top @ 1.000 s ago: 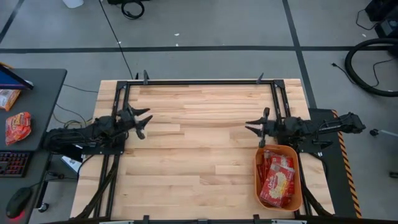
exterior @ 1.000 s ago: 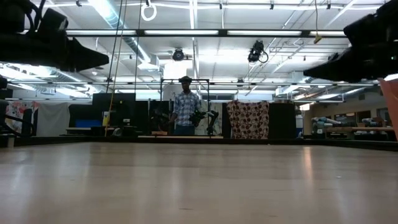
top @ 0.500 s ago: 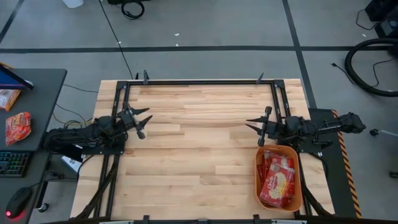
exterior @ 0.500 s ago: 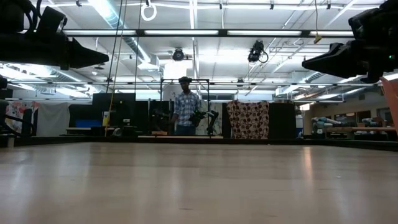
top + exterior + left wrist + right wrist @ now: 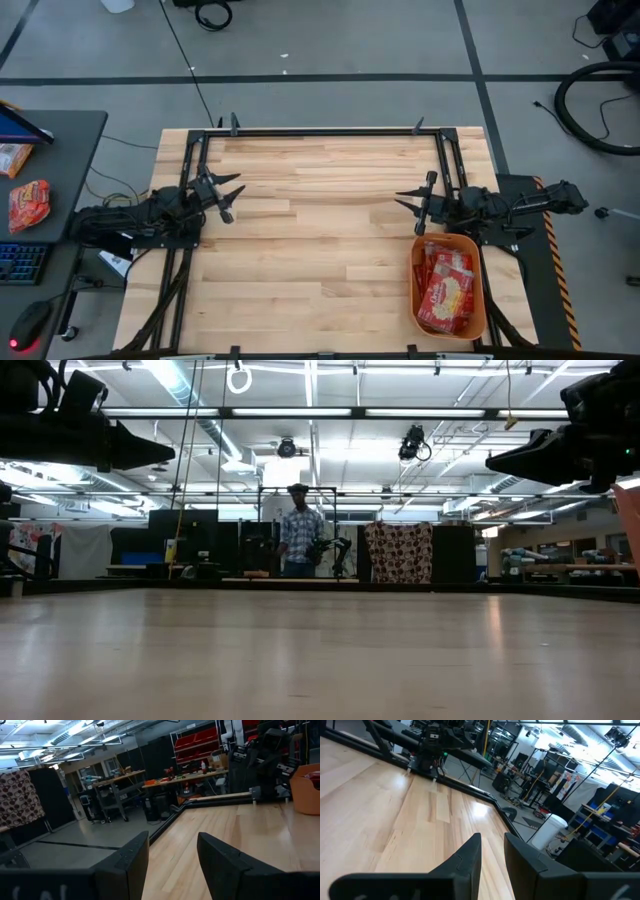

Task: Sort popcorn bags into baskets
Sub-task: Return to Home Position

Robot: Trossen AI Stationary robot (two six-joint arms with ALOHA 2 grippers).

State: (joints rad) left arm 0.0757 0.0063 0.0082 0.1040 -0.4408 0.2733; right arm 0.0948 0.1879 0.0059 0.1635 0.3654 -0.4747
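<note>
Bags (image 5: 446, 290) all inside bin (image 5: 413, 292), at right front corner of table (image 5: 320, 250). Left gripper (image 5: 228, 196) parted, empty, over left side. Right gripper (image 5: 408, 203) narrowly parted, empty, just beside bin's far rim. Risk: clipping rim while folding home, shoving bin toward edge.

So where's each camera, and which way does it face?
High: overhead, straight down on the wooden table; both arms, left pincer, right pincer.
Low: tabletop height, level across into the room; arms above.
Left wrist: past its fingers toward the right arm, orange plastic tub.
Right wrist: past its fingers toward the left arm.
Shared: high and left wrist see the tub.
</note>
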